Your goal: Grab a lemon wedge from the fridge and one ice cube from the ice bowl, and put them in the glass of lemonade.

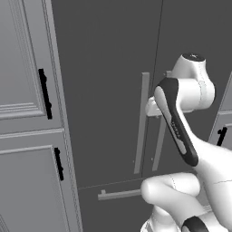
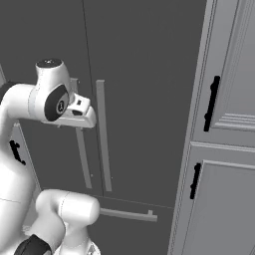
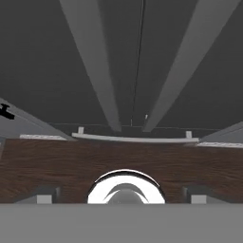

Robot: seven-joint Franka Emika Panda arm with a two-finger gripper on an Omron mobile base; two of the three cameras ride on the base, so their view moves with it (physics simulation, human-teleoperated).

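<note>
Pincer (image 3: 121, 194) of mine stands spread wide, its two dark tips far apart and pinching nothing. I hold it up against the fridge (image 1: 108, 68), just beside the two long pale bar handles (image 1: 142, 122) at the seam between its shut doors. Below them runs the drawer's horizontal handle (image 2: 127, 214). Panelled grey cabinets (image 1: 27, 136) with short black handles flank the fridge on both sides.

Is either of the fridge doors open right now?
No, both doors of the fridge sit flush and closed, with the two long handles side by side along the centre seam.
</note>
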